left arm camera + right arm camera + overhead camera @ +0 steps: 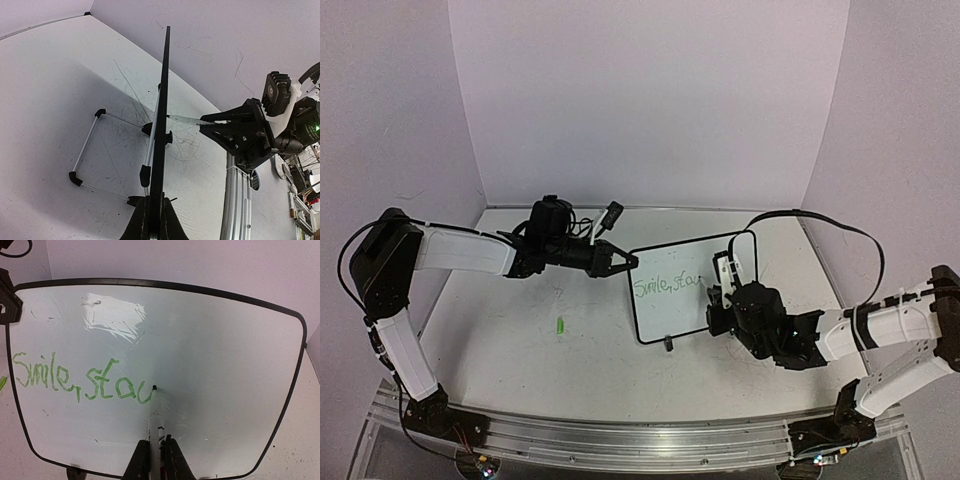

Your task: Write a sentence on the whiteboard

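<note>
The whiteboard (685, 285) stands tilted at mid table, its black frame edge-on in the left wrist view (161, 115) and face-on in the right wrist view (210, 340). My left gripper (623, 264) is shut on the board's left edge (155, 220). My right gripper (718, 300) is shut on a white marker (155, 425), whose tip touches the board. The sentence (82, 382) in green reads "Smile, stau", ending in a half-drawn letter at the tip; it also shows in the top view (665, 284).
A small green marker cap (561, 326) lies on the table left of the board. The board's wire stand (87, 150) and black clip feet (667, 344) rest on the scribbled tabletop. White walls close in the back and sides.
</note>
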Controlling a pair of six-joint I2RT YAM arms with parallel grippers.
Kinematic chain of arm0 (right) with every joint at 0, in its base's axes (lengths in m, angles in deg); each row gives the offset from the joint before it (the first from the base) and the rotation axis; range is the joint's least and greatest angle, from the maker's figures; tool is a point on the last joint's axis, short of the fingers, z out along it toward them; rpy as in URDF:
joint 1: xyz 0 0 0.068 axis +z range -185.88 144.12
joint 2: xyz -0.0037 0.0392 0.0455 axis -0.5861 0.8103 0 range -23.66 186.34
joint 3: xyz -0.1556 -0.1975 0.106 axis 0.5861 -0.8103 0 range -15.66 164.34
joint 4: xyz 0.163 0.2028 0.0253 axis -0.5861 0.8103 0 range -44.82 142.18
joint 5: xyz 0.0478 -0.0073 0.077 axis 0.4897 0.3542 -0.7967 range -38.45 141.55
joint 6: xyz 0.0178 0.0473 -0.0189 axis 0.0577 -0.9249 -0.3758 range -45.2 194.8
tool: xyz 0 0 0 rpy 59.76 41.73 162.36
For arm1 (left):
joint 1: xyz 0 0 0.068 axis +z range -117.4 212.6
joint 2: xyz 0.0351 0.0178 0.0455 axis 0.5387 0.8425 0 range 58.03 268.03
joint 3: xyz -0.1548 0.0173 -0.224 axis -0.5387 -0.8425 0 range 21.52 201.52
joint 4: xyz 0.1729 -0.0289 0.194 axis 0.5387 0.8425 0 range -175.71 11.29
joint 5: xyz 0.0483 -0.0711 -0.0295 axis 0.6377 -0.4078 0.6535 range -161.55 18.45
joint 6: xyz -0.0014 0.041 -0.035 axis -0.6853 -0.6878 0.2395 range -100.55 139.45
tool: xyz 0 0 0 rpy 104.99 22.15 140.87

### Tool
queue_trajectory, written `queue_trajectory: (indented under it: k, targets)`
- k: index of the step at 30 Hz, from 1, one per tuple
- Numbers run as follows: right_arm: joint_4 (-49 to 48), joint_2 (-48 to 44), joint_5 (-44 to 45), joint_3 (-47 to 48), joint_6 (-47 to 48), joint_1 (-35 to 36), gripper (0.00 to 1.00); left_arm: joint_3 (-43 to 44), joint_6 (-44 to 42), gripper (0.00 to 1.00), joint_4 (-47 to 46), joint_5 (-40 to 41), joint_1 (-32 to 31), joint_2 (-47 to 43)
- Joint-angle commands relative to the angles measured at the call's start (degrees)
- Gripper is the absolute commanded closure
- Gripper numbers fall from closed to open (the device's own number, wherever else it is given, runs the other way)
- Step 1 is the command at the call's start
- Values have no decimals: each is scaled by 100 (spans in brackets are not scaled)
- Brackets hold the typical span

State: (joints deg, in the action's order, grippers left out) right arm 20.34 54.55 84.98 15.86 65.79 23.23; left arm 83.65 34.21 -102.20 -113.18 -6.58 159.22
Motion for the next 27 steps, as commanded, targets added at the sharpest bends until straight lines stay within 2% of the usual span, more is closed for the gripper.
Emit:
queue_trajectory:
  k: [1,27]
  targets:
    - [-179,43,115,234,88,-86,100,75,-167,100,243,-30,-55,-196]
    - [378,-97,-93,-66,-426,65,100,86,-193,100,260,5,-55,-212]
